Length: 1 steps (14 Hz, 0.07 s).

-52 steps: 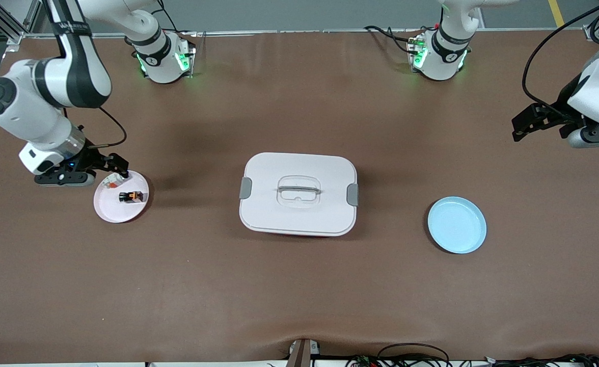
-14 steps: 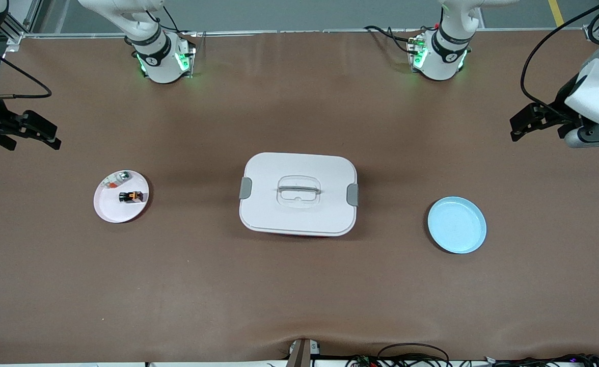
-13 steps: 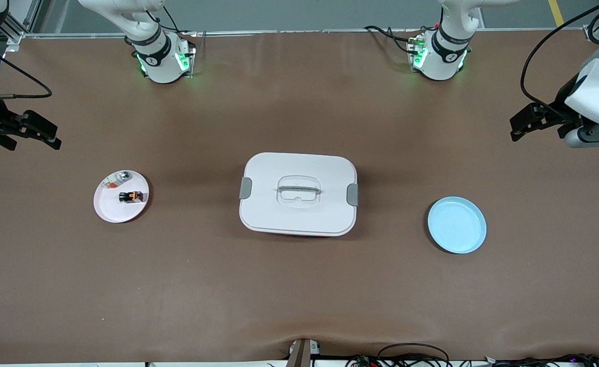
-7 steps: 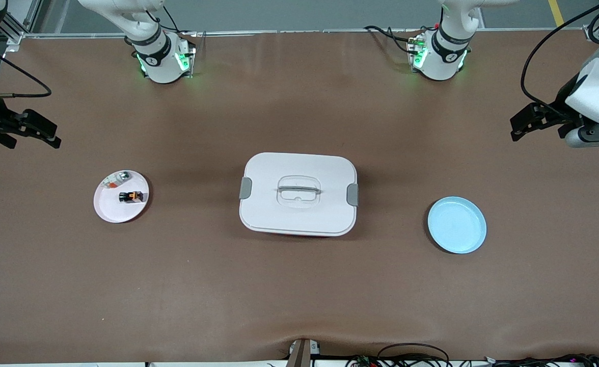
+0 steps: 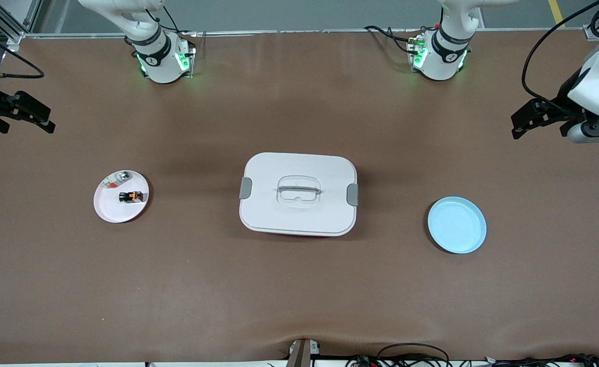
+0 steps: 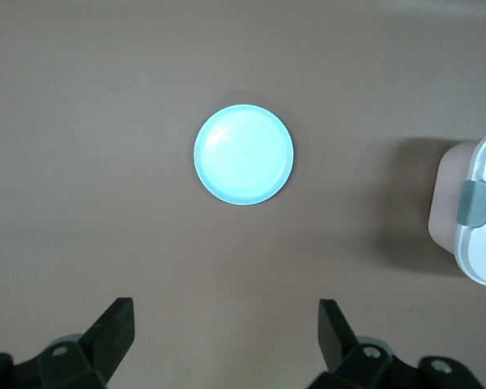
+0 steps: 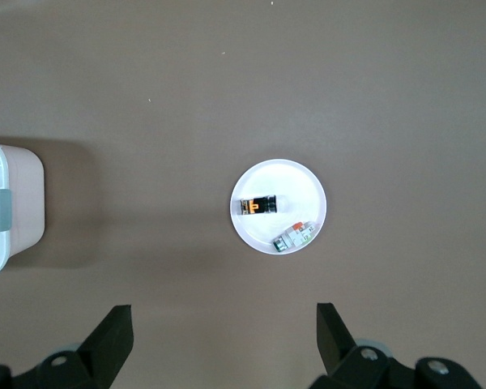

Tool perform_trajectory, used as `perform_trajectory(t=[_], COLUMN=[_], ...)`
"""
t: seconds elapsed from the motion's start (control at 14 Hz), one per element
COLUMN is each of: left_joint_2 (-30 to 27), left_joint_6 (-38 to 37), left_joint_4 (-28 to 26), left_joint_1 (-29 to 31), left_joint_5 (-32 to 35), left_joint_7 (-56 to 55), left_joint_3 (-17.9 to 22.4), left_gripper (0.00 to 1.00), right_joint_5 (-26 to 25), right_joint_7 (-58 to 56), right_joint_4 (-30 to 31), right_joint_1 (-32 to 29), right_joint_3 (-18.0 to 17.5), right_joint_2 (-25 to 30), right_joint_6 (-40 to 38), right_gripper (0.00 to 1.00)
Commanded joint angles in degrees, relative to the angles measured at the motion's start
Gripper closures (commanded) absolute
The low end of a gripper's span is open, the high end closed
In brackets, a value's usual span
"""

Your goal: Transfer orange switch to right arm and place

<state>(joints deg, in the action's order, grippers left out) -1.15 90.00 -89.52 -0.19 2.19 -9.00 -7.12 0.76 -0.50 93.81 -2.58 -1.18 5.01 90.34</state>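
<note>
The orange switch [image 5: 131,196] [image 7: 258,207], a tiny black block with an orange section, lies on the small pinkish-white plate [image 5: 112,210] [image 7: 290,180] toward the right arm's end of the table. My right gripper [image 5: 27,127] [image 7: 223,309] hangs open and empty, high over the plate at that end. My left gripper [image 5: 539,133] [image 6: 225,306] is open and empty too, high over the table at the left arm's end.
A small silver-white-and-red piece [image 5: 116,178] [image 7: 293,237] shares the plate with the switch. A white lidded box [image 5: 298,214] [image 6: 478,219] [image 7: 4,207] sits mid-table. An empty blue plate [image 5: 456,225] [image 6: 244,154] lies toward the left arm's end.
The right gripper, earlier low at the pinkish plate's edge, has risen nearly straight up. Over the last second both grippers drifted slightly. The switch has not moved.
</note>
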Motion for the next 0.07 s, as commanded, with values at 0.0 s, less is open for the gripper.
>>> perform_trajectory(t=[0.0], left_joint_2=[-0.3], left_joint_6=[-1.8], left_joint_4=[0.9], left_joint_1=[0.0], left_joint_5=[-0.2], left_joint_7=[0.8], left_joint_3=[-0.1], left_gripper=[0.00], right_joint_5=[0.1], right_joint_7=[0.3], right_joint_4=[0.6], right_joint_1=[-1.3], right_joint_3=[-0.8], right_joint_2=[0.6], right_joint_6=[-0.9], right_gripper=[0.00])
